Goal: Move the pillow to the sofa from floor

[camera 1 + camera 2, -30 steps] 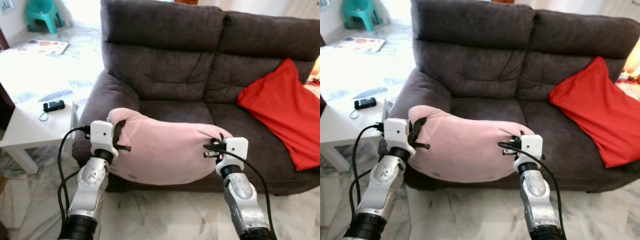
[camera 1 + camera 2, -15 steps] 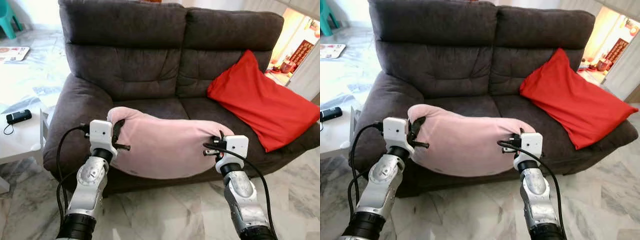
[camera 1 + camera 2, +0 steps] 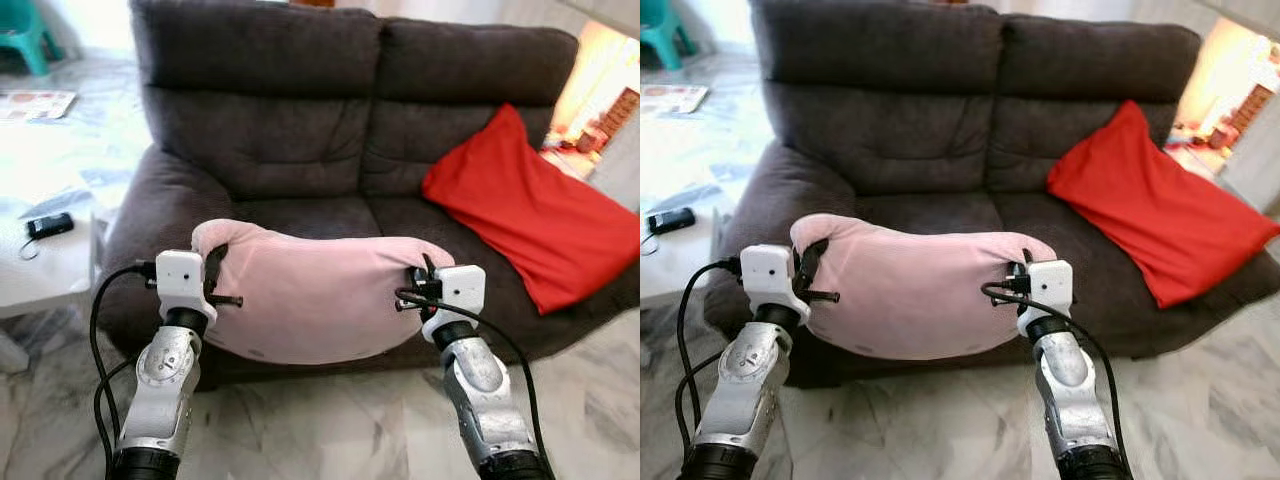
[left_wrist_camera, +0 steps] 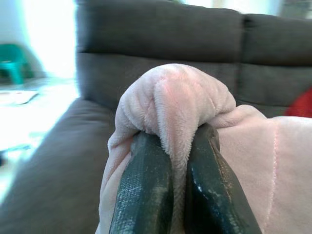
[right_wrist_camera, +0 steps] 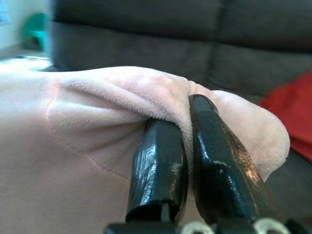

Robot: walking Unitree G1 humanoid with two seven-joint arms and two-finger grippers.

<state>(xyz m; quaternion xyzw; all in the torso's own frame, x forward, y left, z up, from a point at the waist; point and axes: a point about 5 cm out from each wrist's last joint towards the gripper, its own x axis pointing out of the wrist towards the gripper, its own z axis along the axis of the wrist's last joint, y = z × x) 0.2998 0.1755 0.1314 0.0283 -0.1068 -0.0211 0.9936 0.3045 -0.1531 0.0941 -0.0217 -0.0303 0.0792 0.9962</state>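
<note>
From the head cameras, the pink pillow (image 3: 320,295) hangs clear of the marble floor (image 3: 320,420), stretched between the two arms in front of the dark grey sofa (image 3: 300,110). The left gripper (image 3: 213,283) pinches its left corner and the right gripper (image 3: 420,285) its right corner, so the soft body sags in the middle yet stays spread. Its far edge overlaps the sofa's front seat edge in these views; whether it touches the cushion cannot be told. A red cushion (image 3: 530,210) leans on the right seat, leaving the left seat as the likely landing place. A white table (image 3: 45,260) with a small black device (image 3: 48,224) stands to the left

The left wrist view shows both black fingers (image 4: 146,190) closed tight on a bunched fold of plush

The right wrist view shows its fingers (image 5: 161,165) likewise clamped on a gathered fold, with no gap
</note>
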